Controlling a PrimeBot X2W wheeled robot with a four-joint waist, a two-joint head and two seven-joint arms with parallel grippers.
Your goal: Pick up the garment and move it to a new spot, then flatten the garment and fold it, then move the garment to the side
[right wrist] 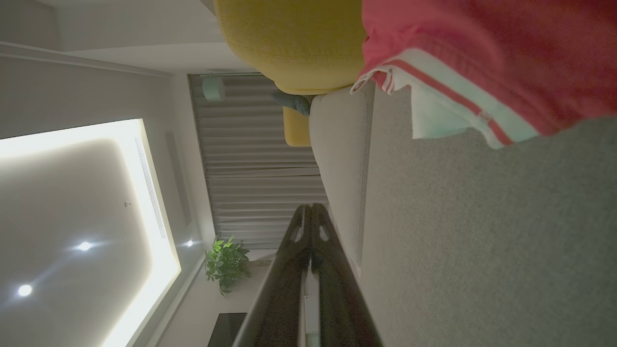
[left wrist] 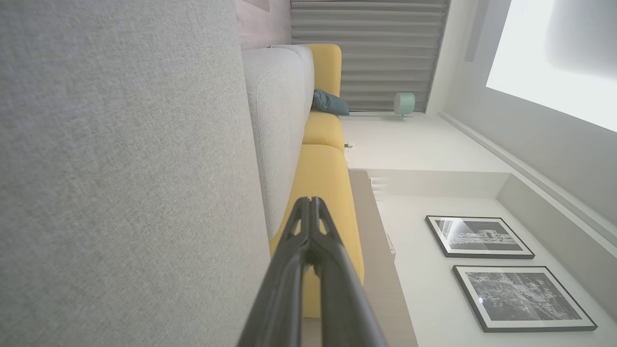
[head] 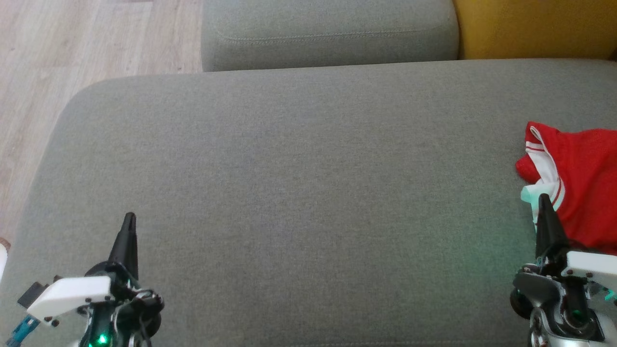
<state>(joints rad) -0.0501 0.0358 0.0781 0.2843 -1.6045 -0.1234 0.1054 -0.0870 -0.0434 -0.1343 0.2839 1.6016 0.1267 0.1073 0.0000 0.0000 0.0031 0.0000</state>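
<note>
Left end effector (head: 129, 218) and right end effector (head: 544, 198) sit closed, empty, over grey sofa seat (head: 308, 168); red garment (head: 585, 178) lies crumpled just beside the right one, so approaching shut risks shoving, not gripping, it.

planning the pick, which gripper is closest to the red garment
The right gripper, right beside the red garment; the left gripper is far across the grey cushion.

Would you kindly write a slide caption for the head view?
Red garment bunched at the grey cushion's right edge; left end effector and right end effector shut, empty.
</note>
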